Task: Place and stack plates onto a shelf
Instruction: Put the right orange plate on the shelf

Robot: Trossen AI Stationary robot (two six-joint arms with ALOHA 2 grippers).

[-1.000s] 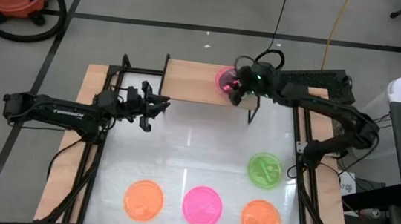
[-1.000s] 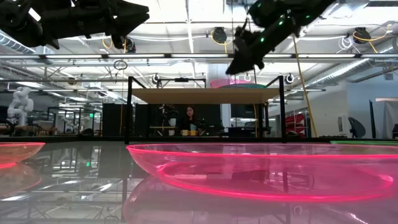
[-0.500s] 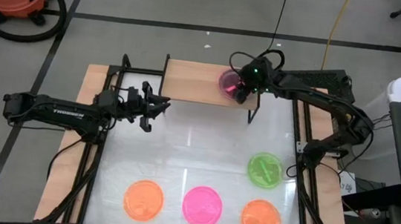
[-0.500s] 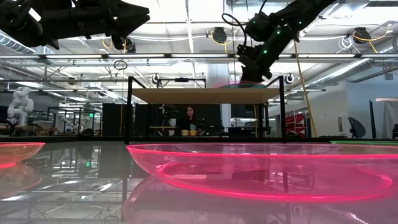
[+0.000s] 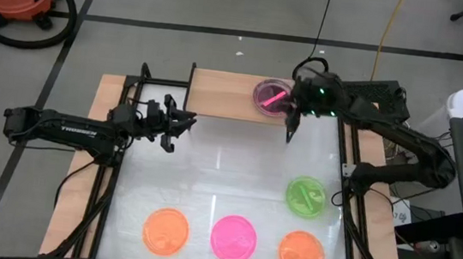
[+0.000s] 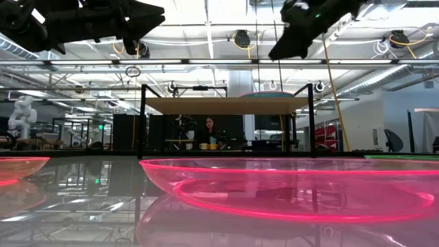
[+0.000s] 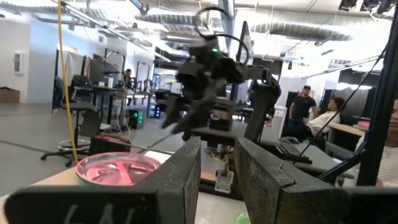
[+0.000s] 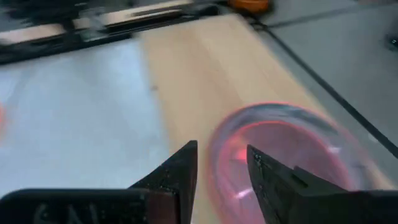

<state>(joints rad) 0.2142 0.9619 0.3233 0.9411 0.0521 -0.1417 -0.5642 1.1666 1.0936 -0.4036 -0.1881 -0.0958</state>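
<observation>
You cannot make out from above how the right pincer (image 5: 295, 110) stands; its fingers merge with the shelf's black leg. The right wrist view settles it: the two dark fingers (image 8: 180, 174) sit a narrow gap apart with nothing between them. The pink plate (image 5: 270, 96) on the shelf (image 5: 222, 94) looks darker than the others, so it may be lying on another plate, but you cannot tell. In the low view that plate shows only as a thin rim (image 6: 264, 94) above the wooden top (image 6: 226, 105), and the near pink plate (image 6: 288, 189) fills the foreground, cut off at the right edge.

Half a second ago the right pincer was down on the plate at the shelf's right end. Now it has let go and drawn back toward the shelf's right edge, higher up in the low view; the plate rests free.

The left pincer (image 5: 182, 125) hangs over the counter (image 5: 210, 166) just left of the shelf, unmoved; its wrist view shows its fingers (image 7: 177, 180) a narrow gap apart, empty.

Only the high view shows you all the plates on the counter: a green plate (image 5: 305, 196) at right, and a front row of orange plate (image 5: 166, 230), pink plate (image 5: 233, 238) and second orange plate (image 5: 300, 252). The left wrist view and the low view show people (image 7: 305, 107) in the room behind.
</observation>
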